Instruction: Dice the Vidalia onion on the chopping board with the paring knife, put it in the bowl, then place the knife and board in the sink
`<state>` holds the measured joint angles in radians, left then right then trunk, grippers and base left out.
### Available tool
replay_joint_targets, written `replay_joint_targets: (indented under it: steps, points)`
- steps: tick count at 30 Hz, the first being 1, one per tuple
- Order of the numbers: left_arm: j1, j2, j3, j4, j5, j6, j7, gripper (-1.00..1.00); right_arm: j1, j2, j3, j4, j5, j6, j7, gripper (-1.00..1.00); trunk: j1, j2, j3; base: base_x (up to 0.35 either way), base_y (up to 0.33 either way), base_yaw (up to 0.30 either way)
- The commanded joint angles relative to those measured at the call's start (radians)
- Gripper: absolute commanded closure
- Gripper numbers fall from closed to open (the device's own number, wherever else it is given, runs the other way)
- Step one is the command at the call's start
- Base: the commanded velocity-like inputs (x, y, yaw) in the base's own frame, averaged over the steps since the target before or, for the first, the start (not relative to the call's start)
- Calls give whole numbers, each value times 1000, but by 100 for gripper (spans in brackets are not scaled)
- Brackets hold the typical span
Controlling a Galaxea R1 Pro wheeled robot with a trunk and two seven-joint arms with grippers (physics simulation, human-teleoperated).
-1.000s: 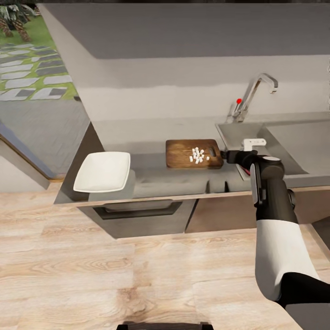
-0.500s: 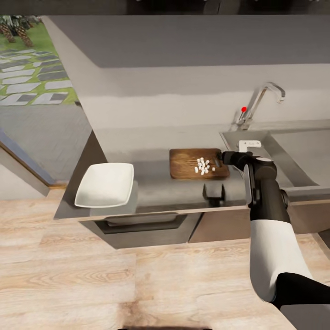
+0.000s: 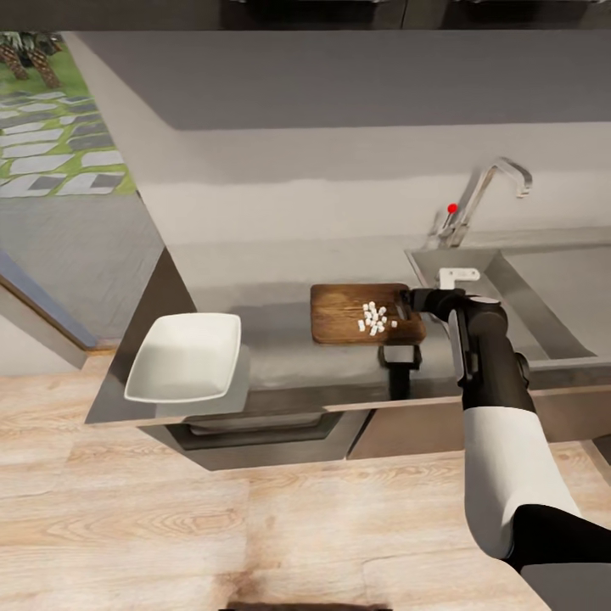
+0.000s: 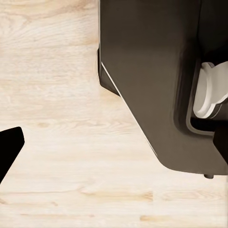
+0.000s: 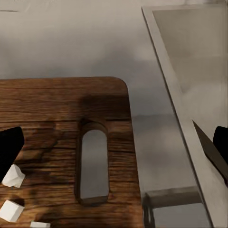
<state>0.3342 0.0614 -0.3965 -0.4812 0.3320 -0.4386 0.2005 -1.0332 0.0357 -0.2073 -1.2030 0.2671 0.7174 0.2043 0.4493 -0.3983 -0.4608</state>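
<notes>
Compared with one second ago, our right claw [image 3: 409, 299] has stayed at the handle end of the chopping board [image 3: 339, 312], but the camera has shifted a little. We judge the dicing is finished and the next step is to bring the pieces to the bowl [image 3: 183, 356], which stands well apart on the worktop [image 3: 280, 361] near its far left end.

The diced onion [image 3: 374, 317] lies as small white cubes in a loose heap on the board, beside the slot handle [image 5: 93, 164]. In the right wrist view a dark pointed blade, surely the paring knife [image 5: 211, 149], shows between the fingers over the sink [image 3: 543, 288] rim, but this claw is open and holds nothing. For the left claw we cannot tell.

The board is dark grained wood with rounded corners; the worktop is smooth matt grey; the basin is dull steel; the bowl is glossy white and squarish.
</notes>
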Motion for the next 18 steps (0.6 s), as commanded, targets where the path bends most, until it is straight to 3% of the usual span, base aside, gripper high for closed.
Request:
replay_joint_targets:
  steps: [1, 8, 18]
  points:
    - [0, 1, -8, -2, 6, -2, 8, -100, -1, 2, -3, 2, 11, 4, 9, -100, 1, -2, -1, 35, -37, 0]
    - [0, 3, -8, 1, 6, -2, 8, -100, -1, 4, -2, 19, 15, -8, -35, -100, 1, -2, -1, 8, -9, 0]
    - [0, 3, -8, 4, 7, -2, 8, -100, -1, 3, -2, 51, 17, -12, -42, -100, 1, -2, -1, 0, 0, 0]
